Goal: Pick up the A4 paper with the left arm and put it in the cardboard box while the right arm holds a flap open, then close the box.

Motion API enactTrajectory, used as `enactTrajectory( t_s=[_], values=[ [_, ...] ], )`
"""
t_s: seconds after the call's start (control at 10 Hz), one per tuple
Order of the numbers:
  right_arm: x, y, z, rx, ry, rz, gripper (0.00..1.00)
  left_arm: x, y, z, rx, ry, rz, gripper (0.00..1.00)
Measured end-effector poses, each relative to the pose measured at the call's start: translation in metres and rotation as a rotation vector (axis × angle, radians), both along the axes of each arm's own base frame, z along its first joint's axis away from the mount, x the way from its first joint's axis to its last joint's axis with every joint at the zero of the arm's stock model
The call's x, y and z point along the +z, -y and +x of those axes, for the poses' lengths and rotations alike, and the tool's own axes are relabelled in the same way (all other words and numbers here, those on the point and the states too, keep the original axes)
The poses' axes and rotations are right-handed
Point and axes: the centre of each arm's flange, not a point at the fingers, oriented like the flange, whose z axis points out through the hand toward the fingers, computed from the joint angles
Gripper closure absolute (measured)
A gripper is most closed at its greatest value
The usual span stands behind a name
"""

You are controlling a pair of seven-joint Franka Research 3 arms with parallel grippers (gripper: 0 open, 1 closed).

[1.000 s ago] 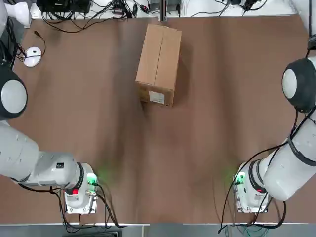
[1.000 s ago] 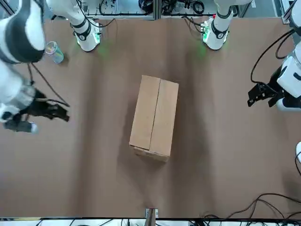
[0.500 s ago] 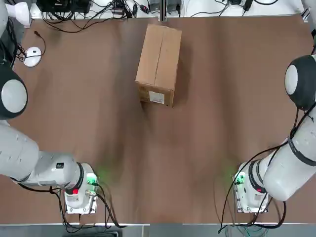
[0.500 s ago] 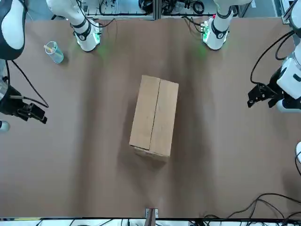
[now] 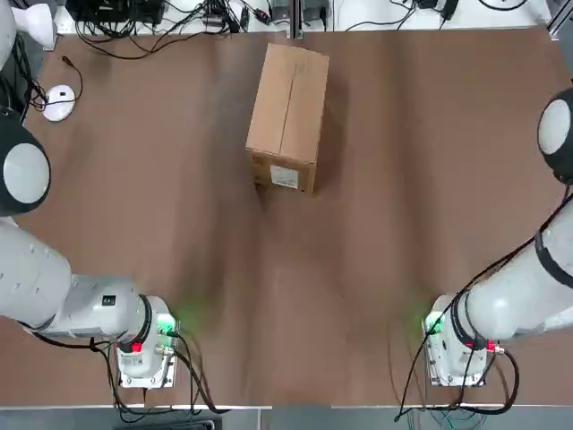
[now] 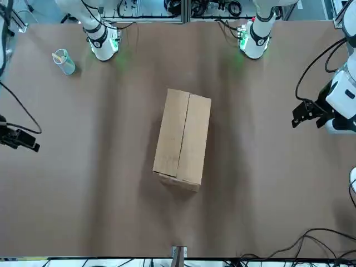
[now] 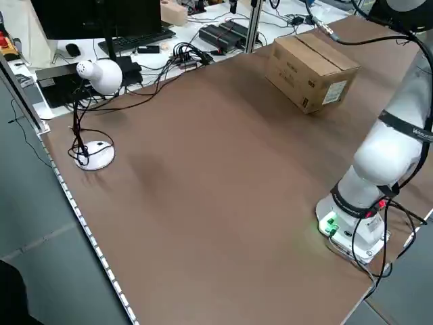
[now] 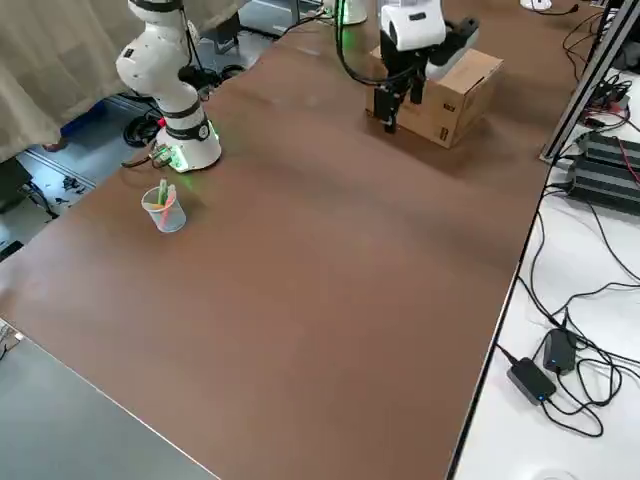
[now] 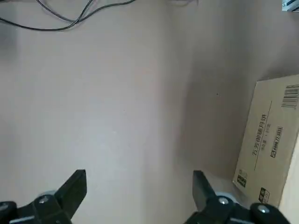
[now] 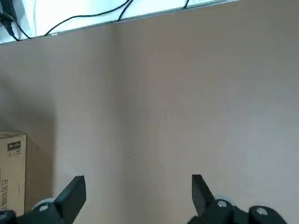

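The cardboard box (image 5: 288,116) lay closed, flaps flat, at the table's far middle; the A4 paper was seen in no view, presumably inside. The left gripper (image 6: 305,113) and right gripper (image 6: 21,139), each with 2 fingers spread and empty, were held apart at opposite table edges. Flaps should be checked flush before the task is judged done.

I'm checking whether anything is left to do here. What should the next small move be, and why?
Probably just settle the right end effector in a rest pose to the side and stop. The cardboard box sits with its top flaps shut, and no sheet lies anywhere on the table. The right end effector and the left end effector are both open, empty and well off the box.
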Motion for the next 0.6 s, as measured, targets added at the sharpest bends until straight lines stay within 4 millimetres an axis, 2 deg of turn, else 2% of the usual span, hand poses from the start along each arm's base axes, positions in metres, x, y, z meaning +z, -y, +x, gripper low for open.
enactTrajectory(
  t_s=[0.6],
  values=[
    [0.0092,-0.0084,-0.0010,0.049,-0.012,-0.017,0.00,0.0000,-0.0005,0.0000,0.039,-0.002,-0.004,0.00]
  ],
)
